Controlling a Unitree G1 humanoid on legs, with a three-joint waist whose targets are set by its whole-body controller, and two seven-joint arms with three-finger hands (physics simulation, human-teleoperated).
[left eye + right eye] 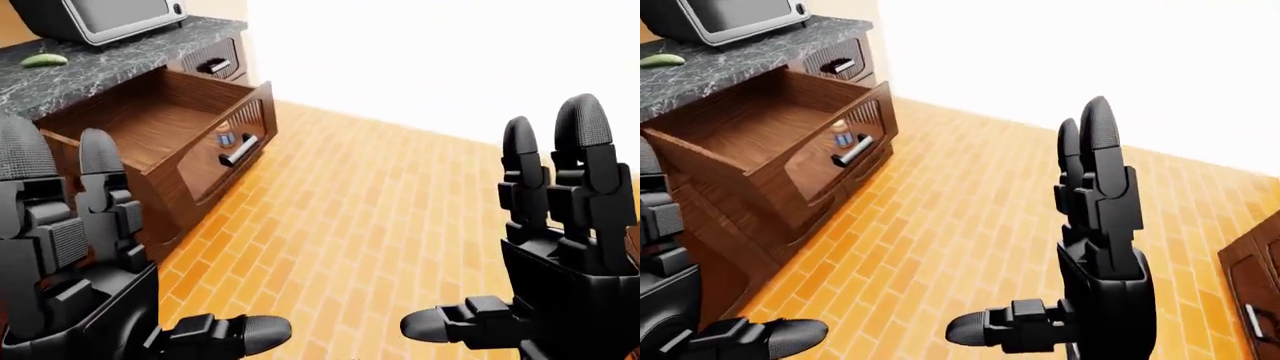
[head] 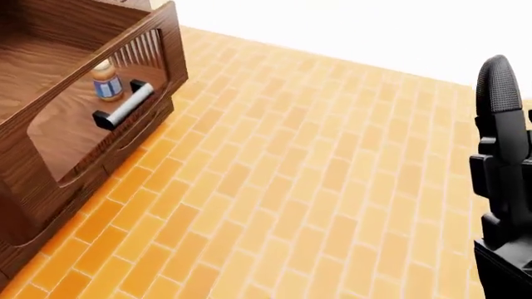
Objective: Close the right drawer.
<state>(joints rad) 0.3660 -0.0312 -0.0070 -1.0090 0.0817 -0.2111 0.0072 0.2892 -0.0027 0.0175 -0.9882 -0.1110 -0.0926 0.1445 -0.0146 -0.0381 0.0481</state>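
The right drawer (image 1: 150, 131) is pulled far out of the wooden cabinet at the left of the left-eye view. Its front panel carries a metal bar handle (image 1: 238, 149), and a small bottle (image 1: 224, 135) shows through the panel. The drawer also shows at the upper left of the head view (image 2: 50, 134). My left hand (image 1: 120, 300) is open, raised at the lower left, in front of and below the drawer. My right hand (image 1: 530, 262) is open at the right, far from the drawer, and shows in the right-eye view (image 1: 1080, 247).
A grey stone counter (image 1: 90, 71) tops the cabinet, with a microwave (image 1: 100, 16) and a green vegetable (image 1: 44, 59) on it. A shut smaller drawer (image 1: 212, 64) lies beyond. Orange brick floor (image 2: 316, 168) spreads right. Another cabinet (image 1: 1255, 300) stands at the right edge.
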